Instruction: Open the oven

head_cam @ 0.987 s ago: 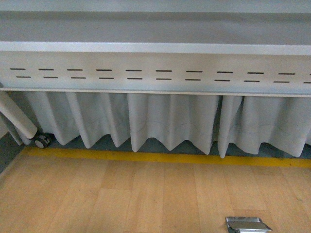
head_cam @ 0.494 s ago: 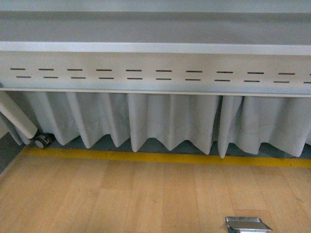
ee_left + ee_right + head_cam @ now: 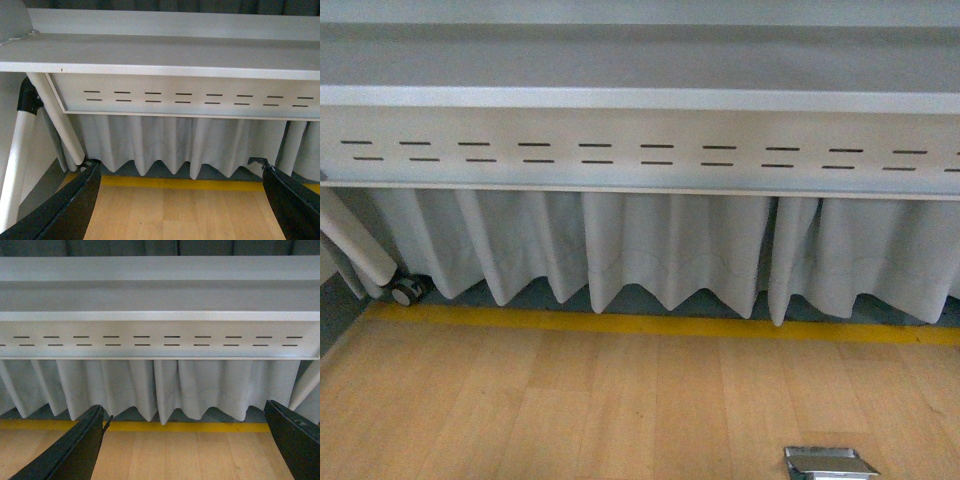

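Observation:
The oven is out of view in every frame. My left gripper [image 3: 180, 172] is open, its two black fingers [image 3: 75, 205] spread wide with only wooden floor between them. My right gripper [image 3: 187, 415] is open too, its black fingers [image 3: 80, 447] far apart and holding nothing. Neither arm shows in the front view.
A grey table with a slotted apron [image 3: 640, 150] spans the front view, a pleated grey curtain [image 3: 660, 250] hanging under it. A yellow line [image 3: 660, 325] runs along the wooden floor [image 3: 570, 410]. A castor wheel [image 3: 408, 291] sits at left, a metal floor plate [image 3: 828, 463] at bottom right.

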Tool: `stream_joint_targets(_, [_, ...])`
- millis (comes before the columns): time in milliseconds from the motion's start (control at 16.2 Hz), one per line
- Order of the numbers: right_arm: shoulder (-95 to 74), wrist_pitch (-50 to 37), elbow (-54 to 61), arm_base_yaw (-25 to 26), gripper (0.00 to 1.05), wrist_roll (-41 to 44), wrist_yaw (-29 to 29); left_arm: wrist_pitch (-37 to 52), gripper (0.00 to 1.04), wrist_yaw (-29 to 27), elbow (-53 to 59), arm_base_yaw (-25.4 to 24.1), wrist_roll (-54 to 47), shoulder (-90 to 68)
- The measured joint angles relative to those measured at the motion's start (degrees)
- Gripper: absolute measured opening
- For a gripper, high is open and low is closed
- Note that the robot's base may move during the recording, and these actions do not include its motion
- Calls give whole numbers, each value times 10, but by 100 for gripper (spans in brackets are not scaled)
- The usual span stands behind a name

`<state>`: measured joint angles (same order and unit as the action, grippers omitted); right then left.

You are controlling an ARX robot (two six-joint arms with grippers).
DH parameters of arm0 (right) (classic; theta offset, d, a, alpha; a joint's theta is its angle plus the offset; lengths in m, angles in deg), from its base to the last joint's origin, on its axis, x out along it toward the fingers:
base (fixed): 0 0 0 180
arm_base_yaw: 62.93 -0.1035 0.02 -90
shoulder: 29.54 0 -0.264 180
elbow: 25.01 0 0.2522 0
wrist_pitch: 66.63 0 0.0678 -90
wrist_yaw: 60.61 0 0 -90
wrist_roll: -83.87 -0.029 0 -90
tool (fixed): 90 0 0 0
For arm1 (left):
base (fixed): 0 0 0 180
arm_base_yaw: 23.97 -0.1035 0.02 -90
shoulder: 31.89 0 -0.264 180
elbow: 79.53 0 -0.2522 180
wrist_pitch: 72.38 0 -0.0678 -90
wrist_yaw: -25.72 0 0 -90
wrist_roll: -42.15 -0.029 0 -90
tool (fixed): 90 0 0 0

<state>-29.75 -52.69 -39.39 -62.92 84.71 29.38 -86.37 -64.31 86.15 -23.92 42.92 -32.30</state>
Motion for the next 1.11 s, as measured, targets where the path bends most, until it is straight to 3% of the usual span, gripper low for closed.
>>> stream_joint_targets(1111, [0, 1, 0, 0, 98, 0, 0, 0, 98, 0, 0, 0, -2, 0])
